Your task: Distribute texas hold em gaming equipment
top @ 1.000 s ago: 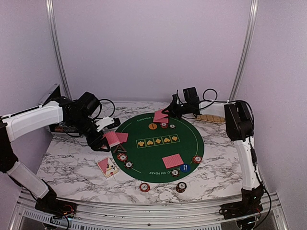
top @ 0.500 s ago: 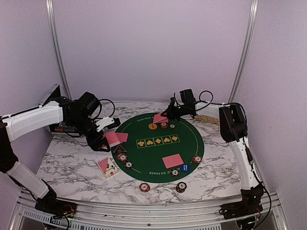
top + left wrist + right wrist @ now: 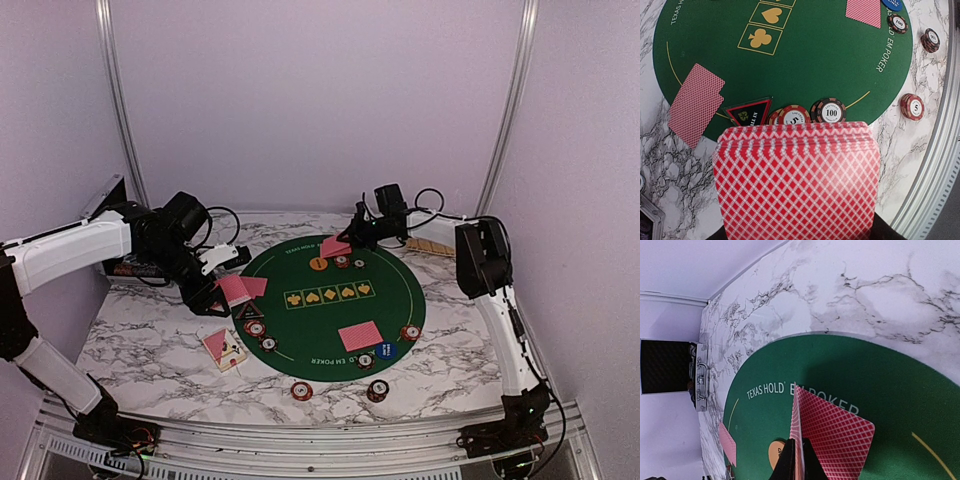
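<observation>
My left gripper [image 3: 214,289] is shut on a deck of red-backed cards [image 3: 795,185], held just off the left edge of the round green mat [image 3: 330,310]. My right gripper [image 3: 347,240] is shut on a red-backed card [image 3: 797,420] held on edge over the mat's far side; a second card [image 3: 837,440] fans out beside it. An orange round button [image 3: 318,264] and a chip stack [image 3: 342,262] lie close by. Two cards [image 3: 695,105], a dark triangular marker [image 3: 750,112] and chips [image 3: 830,111] lie at the left. A card [image 3: 360,335] and a blue button [image 3: 384,350] lie near the front.
Two chip stacks [image 3: 302,390] [image 3: 377,390] sit on the marble in front of the mat. A card box [image 3: 222,347] lies left of the mat. A woven straw tray [image 3: 440,245] is at the back right. A black case [image 3: 125,265] stands at the far left.
My right gripper has moved a little left and down toward the mat's far edge with its card. The left gripper and its deck have not moved.
</observation>
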`<act>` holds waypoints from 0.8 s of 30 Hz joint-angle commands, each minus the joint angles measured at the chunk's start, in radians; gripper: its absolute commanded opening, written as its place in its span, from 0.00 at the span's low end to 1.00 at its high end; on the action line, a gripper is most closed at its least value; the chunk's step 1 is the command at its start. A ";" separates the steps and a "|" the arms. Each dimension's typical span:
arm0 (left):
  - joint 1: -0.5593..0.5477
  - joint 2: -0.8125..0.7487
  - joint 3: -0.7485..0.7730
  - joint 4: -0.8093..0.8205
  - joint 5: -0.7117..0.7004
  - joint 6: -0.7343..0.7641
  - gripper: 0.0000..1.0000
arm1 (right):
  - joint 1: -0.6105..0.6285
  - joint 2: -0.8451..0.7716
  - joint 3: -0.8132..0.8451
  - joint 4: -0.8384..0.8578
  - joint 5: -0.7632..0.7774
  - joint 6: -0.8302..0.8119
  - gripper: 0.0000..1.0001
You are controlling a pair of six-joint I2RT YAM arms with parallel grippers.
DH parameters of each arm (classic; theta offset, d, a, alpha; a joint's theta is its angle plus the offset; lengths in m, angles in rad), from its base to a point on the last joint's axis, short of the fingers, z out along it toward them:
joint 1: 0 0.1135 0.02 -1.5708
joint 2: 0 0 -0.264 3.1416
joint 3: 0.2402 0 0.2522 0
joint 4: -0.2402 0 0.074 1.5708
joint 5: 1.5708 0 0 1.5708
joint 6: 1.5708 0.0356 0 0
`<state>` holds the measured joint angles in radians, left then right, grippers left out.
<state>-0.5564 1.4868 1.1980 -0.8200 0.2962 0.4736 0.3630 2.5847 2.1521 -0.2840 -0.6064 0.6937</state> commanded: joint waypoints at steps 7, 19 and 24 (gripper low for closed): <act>0.004 -0.021 0.015 0.001 0.018 -0.008 0.00 | -0.030 0.038 0.061 -0.040 -0.006 -0.027 0.23; 0.004 -0.023 0.021 0.001 0.023 -0.012 0.00 | -0.030 -0.016 0.065 -0.129 0.063 -0.094 0.42; 0.004 -0.027 0.021 0.001 0.025 -0.013 0.00 | -0.030 -0.069 0.034 -0.170 0.137 -0.136 0.63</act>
<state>-0.5564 1.4868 1.1980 -0.8200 0.2981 0.4690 0.3374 2.5927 2.1769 -0.3893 -0.5507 0.6079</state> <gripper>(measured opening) 0.649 0.559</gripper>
